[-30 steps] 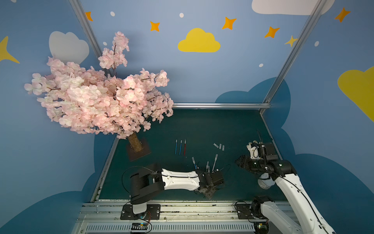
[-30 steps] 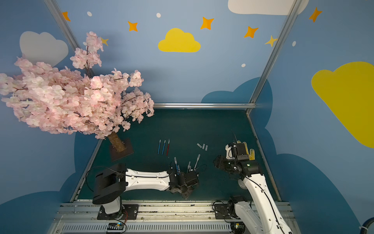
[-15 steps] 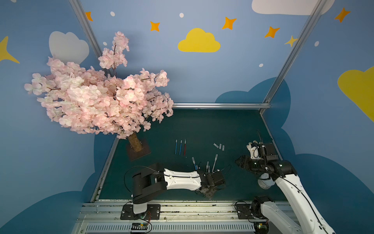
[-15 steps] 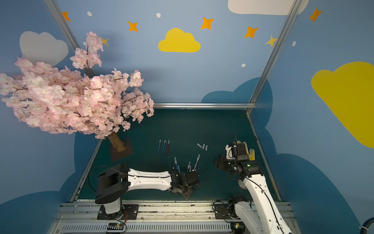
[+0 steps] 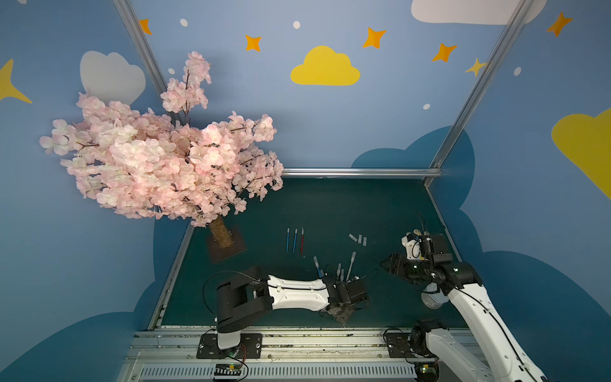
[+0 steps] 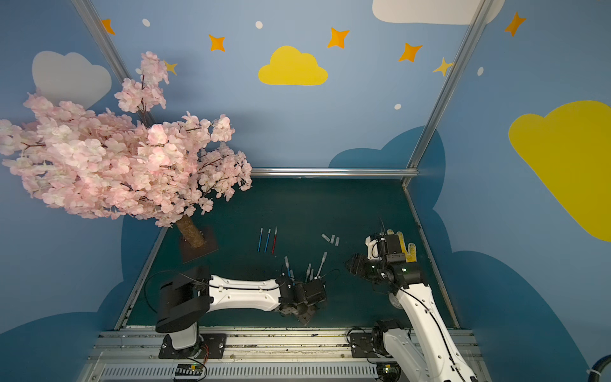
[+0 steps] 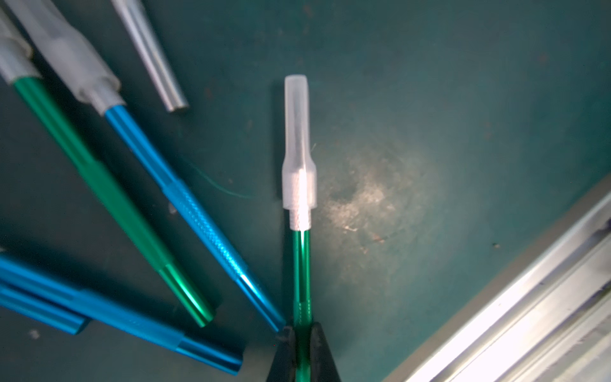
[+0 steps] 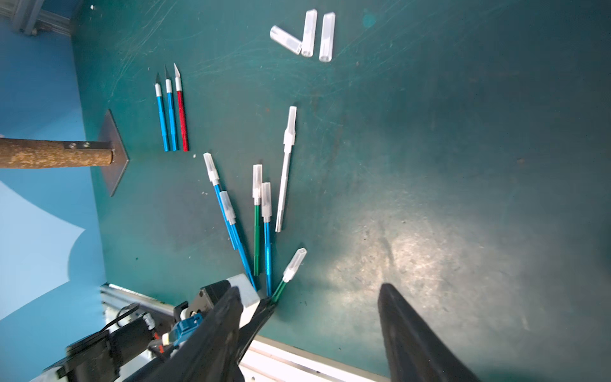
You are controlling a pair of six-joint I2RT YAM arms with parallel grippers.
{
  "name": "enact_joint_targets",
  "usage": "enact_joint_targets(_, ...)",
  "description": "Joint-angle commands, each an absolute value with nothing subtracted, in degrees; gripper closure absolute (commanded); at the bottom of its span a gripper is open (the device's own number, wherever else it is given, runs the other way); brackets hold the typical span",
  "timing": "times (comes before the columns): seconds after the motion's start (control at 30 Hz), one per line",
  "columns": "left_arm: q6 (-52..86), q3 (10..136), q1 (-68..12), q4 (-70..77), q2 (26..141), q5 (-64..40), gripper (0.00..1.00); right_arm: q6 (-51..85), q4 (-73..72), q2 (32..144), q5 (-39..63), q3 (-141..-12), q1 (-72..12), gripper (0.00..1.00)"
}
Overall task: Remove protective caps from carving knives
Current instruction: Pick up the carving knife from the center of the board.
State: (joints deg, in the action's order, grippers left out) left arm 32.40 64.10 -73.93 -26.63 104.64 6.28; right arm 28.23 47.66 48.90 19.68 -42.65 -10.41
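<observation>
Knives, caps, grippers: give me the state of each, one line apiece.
green knife: cap on, handle clamped in the left gripper.
left gripper: shut on green knife.
right gripper: open, empty.
five other knives: lying fanned out, caps on.
row of three knives: uncapped, blades bare.
three loose caps: off, lying apart from the knives.

Behind the pink blossom tree (image 5: 155, 165) stand blue walls (image 5: 297, 132) with painted clouds (image 5: 325, 67) and orange stars (image 5: 374, 37), and beside its trunk (image 5: 221, 233) lies a dark green mat (image 5: 347, 211).

The green knife (image 7: 301, 264) is glossy metal, its cap (image 7: 297, 132) frosted plastic.
</observation>
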Motion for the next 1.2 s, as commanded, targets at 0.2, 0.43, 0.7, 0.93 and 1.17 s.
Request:
enact_joint_targets(0.2, 36.6, 57.7, -68.9, -15.5, 96.2, -2.0, 0.92, 32.7, 40.0, 53.3, 25.3, -39.8, -12.8, 0.37)
enact_joint_targets(0.43, 38.8, 54.0, -65.1, -8.1, 93.4, -7.4, 0.93, 37.4, 32.6, 58.9, 23.6, -38.9, -19.9, 0.39)
enact_joint_targets(0.7, 40.8, 50.4, -62.2, -1.6, 91.0, -12.3, 0.94, 39.6, 27.8, 66.2, 24.2, -40.5, -24.4, 0.46)
enact_joint_targets(0.93, 41.5, 49.0, -60.8, 1.5, 90.6, -15.2, 0.94, 37.6, 28.3, 72.4, 25.9, -43.8, -26.4, 0.52)
enact_joint_targets(1.17, 41.9, 48.5, -60.3, 2.4, 90.7, -15.8, 0.94, 38.0, 27.9, 73.3, 25.1, -44.5, -27.1, 0.66)
